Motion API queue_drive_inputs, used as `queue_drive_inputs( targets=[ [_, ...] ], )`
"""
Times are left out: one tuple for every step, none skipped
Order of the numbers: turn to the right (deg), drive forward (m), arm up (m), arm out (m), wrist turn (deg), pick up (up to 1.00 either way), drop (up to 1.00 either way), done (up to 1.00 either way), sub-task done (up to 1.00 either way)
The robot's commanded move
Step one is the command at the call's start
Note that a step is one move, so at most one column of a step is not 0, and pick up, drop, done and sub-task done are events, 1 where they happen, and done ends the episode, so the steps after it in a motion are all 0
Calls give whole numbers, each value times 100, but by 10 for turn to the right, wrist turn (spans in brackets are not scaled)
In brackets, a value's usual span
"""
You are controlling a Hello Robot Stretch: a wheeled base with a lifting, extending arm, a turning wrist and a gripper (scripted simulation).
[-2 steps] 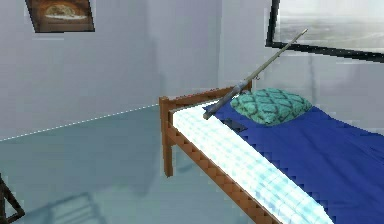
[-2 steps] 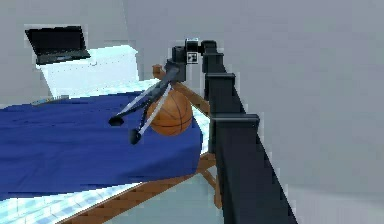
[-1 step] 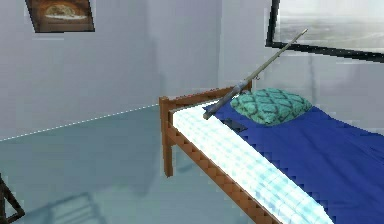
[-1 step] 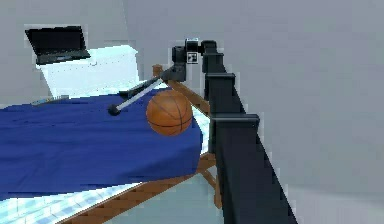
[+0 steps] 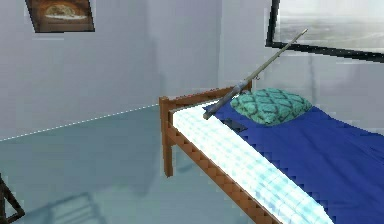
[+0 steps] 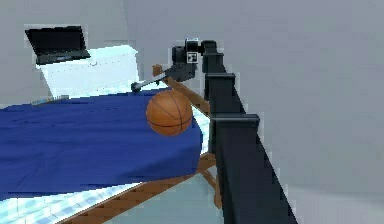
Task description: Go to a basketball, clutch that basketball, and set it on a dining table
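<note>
While the basketball (image 6: 170, 112) lies at the bed's (image 6: 70, 140) edge, close to your claw (image 6: 146, 83), you cannot tell the claw's set or whether it holds anything; you're at the clutching step, so next secure the ball and lift it clear

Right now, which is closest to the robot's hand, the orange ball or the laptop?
The orange basketball, right by the hand in the arm side view; the black laptop sits far off at its left.

Soft even light, faint grey shadows
</note>
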Motion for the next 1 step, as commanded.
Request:
queue_drive_inputs(
  targets=[
    [0,0,0,0,210,0,0,0,0]
  ],
)
